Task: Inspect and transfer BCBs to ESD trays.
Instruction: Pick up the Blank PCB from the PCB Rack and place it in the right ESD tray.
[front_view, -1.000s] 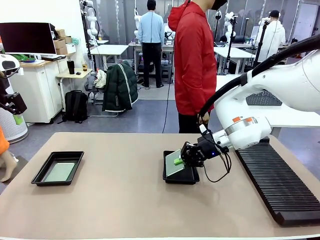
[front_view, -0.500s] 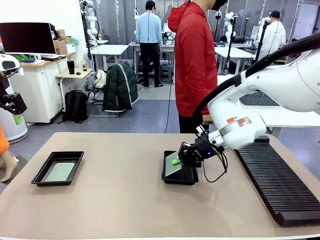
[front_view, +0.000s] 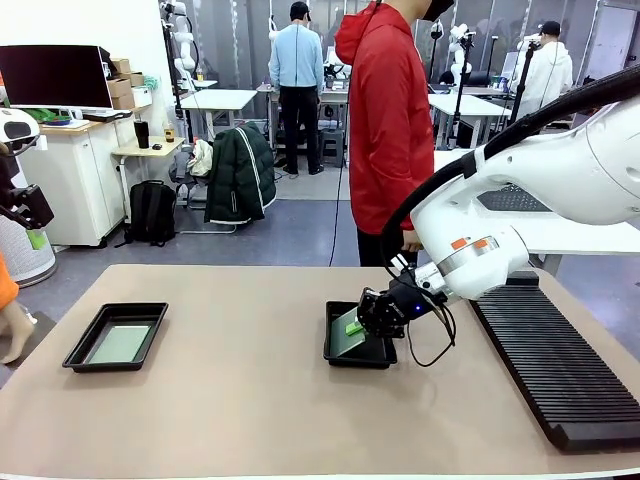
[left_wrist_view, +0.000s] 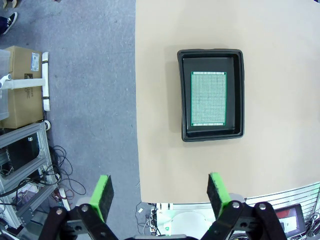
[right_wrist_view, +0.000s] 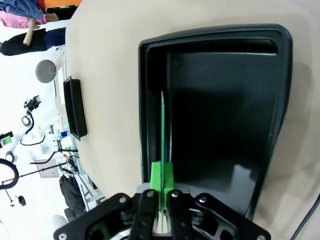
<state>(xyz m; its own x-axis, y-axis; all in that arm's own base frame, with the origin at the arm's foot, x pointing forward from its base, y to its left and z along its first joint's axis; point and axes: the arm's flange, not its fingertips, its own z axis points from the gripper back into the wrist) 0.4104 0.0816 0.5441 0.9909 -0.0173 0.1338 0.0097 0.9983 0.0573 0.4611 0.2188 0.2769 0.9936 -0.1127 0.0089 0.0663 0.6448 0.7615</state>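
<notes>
Clenched on a thin pale green rectangular board (right_wrist_view: 162, 135), right black two-finger gripper (front_view: 362, 318) tilting it edge-first into shallow black plastic tray (front_view: 340, 353), probably for lowering flat; left gripper (left_wrist_view: 160, 192) released, other board (left_wrist_view: 208, 98) at 12 o'clock.

A tan table (front_view: 240, 400) with rounded corners carries three things. A shallow black tray (front_view: 116, 337) lies near its left edge with a pale green board (front_view: 120, 344) flat on its floor, a matching black tray (front_view: 361, 347) sits near the middle, and a long black ribbed rack (front_view: 556, 365) runs along the right side, well apart from the left tray.
</notes>
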